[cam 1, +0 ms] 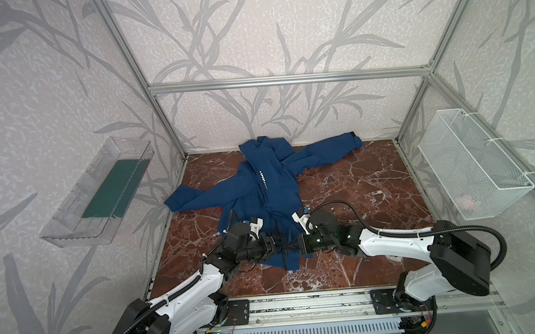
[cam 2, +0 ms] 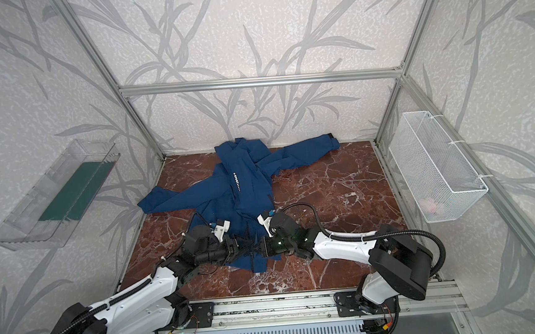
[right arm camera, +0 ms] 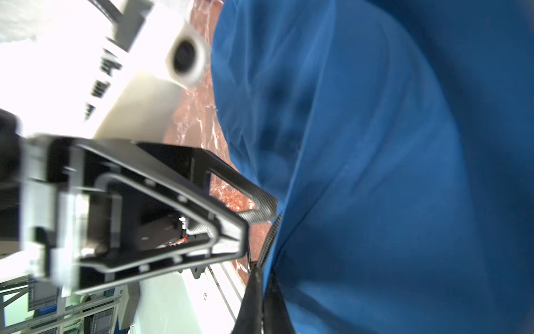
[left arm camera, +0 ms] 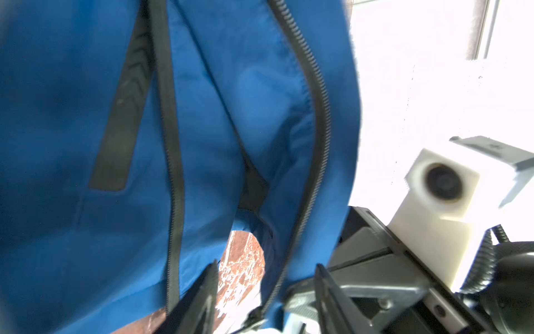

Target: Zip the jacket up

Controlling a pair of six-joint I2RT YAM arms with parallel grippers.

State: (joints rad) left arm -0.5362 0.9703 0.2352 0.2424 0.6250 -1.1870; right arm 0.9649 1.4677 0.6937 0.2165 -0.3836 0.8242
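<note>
1. Red-brown marble-patterned tabletop [cam 1: 357,181] — your work surface. The garment lies on its rear-centre part.
2. Large navy-blue long-sleeved jacket [cam 1: 261,187] with small white lettering. Its upper end lies toward the back wall, with one sleeve out to each side. The hem end is held up between the two arms.
3. Dark front zipper, in two halves. In the left wrist view one toothed track [left arm camera: 173,173] and the other [left arm camera: 320,144] run apart for all their visible length. Marble shows in the gap between them near the hem. Count nothing as zipped yet.
4. The right gripper [right arm camera: 257,277] has its jaws closed tight on the jacket's zipper edge near the hem and bears it up.
5. The left gripper [left arm camera: 265,269] has its jaws partly apart, one either side of the lower end of the second track. No pinch shows, so do not enter it as holding anything.
6. Small metallic fitting [left arm camera: 254,316] at the foot of that track. It could be the slider or the end pin, but it is too blurred to tell.

Balance outstanding, as you may judge it: the bottom ends are still to be mated and the slider seated. The slider must then be drawn the whole length to the collar — the task stands at its opening step.
</note>
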